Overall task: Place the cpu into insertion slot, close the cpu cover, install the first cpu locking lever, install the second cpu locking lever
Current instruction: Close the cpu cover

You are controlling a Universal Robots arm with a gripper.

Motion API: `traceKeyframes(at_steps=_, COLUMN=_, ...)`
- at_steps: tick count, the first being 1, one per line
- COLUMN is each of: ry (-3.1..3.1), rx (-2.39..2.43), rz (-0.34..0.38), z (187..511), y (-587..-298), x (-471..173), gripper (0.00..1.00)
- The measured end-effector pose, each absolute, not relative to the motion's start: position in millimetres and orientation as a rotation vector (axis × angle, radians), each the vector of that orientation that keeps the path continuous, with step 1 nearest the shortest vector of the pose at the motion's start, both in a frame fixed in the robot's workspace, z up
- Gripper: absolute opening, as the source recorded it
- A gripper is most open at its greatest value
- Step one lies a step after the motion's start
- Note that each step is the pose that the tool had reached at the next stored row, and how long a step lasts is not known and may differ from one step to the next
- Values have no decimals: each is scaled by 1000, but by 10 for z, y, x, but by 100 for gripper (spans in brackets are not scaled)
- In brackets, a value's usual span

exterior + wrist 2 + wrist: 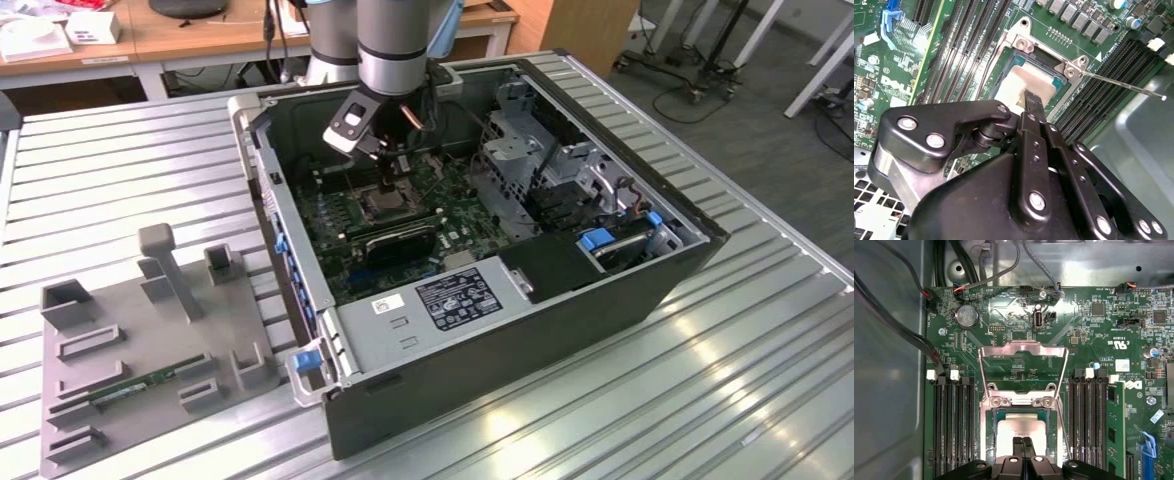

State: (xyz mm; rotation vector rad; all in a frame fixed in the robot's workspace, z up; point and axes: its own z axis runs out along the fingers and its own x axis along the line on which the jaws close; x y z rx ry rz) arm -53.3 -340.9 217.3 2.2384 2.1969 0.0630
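— One cpu point(1021, 425), where's it?
— Seated in the insertion slot point(986, 440) on the mobo point(1014, 315); cpu cover point(1023, 346) flipped up behind it.
— Jaws?
— Pinched together, nothing betw. them, tips right at the cpu's top; can't tell if touching.
— Lever?
— Thin lever point(1124, 86) sticks out over the RAM slots point(1099, 97), not hooked down.

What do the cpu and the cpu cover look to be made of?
The cpu: likely metal-topped, matte silver-tan, with a dull even sheen. The cpu cover: apparently thin bare metal sheet, shiny, catching bright glints along its edges.
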Motion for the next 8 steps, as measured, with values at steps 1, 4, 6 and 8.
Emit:
traceKeyframes(at_steps=1, ry=2197, rx=2238, rz=63, z=2182, y=-3409, x=-533, gripper=11)
traceKeyframes(at_steps=4, ry=2197, rx=2238, rz=63, z=2210, y=-3409, x=-533, gripper=11)
traceKeyframes(at_steps=6, ry=2197, rx=2238, rz=63, z=2231, y=-3408, x=-533, gripper=11)
traceKeyframes(at_steps=8, ry=2197, rx=2238, rz=63, z=2253, y=-3408, x=-533, gripper=11)
